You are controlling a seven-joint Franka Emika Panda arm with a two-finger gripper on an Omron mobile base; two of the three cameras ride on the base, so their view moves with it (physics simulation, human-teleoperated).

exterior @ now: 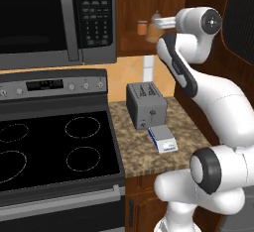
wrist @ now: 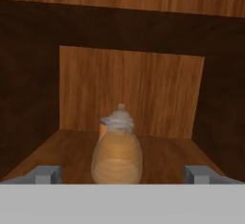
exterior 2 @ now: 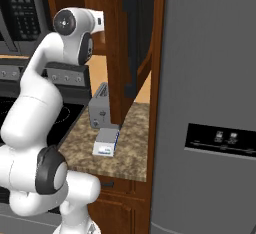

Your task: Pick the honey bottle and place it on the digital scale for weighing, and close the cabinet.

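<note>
**Honey bottle being faced on the cabinet shelf, jaws wide apart**

In the left base view, the honey bottle [exterior: 153,31] is being seen as a small tan ribbed shape with a pale cap, standing upright on the shelf of the open cabinet [exterior: 130,15]. An orange jar [exterior: 142,27] is being shown just beside it, to its left. The arm's hand is being held level at the bottle, right beside it; the jaws themselves cannot be made out here. Below, on the speckled worktop [exterior: 134,149], the digital scale [exterior: 162,139] is being shown lying bare, just in front of the grey toaster [exterior: 146,105].

In the right base view, the scale [exterior 2: 106,142] is again being seen on the worktop [exterior 2: 125,153] with nothing on it, near the toaster [exterior 2: 98,108]. The cabinet door [exterior 2: 136,43] is being shown swung open, edge-on.

In the hand view, the bottle [wrist: 116,154] is being shown centred between the two fingertips [wrist: 48,174], beehive-shaped with a lighter cap. The jaws are being held far apart, touching nothing, with clear space on each side of the bottle. The gripper [wrist: 122,175] is being kept empty.
</note>
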